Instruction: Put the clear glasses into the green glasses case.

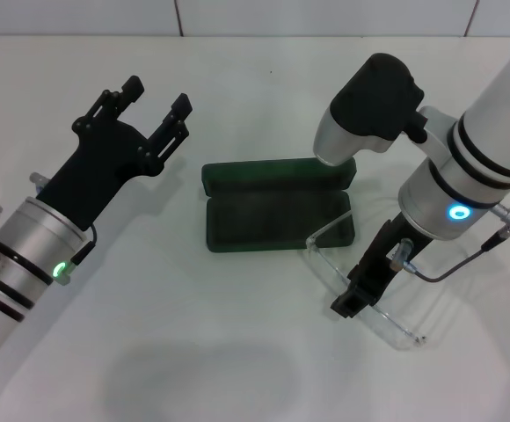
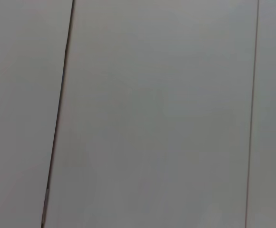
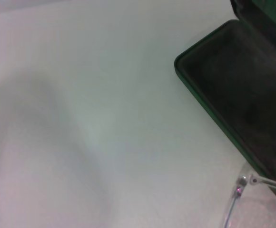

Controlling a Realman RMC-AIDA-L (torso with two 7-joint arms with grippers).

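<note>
While the green glasses case lies open near the middle of the white bench, lid raised at the far side and dark lining facing up, the right tool sits low, just beside the case's right end. It is down at the clear glasses; its dark fingers are still part open around the frame, though the frame between them is partly hidden. One see-through arm of the glasses reaches over the case's right near corner; the other end lies toward the robot on the bench. From the right wrist view, a hinge of the frame shows at the case rim. Left tool: raised left of the case, fingers spread, holding nothing.
</note>
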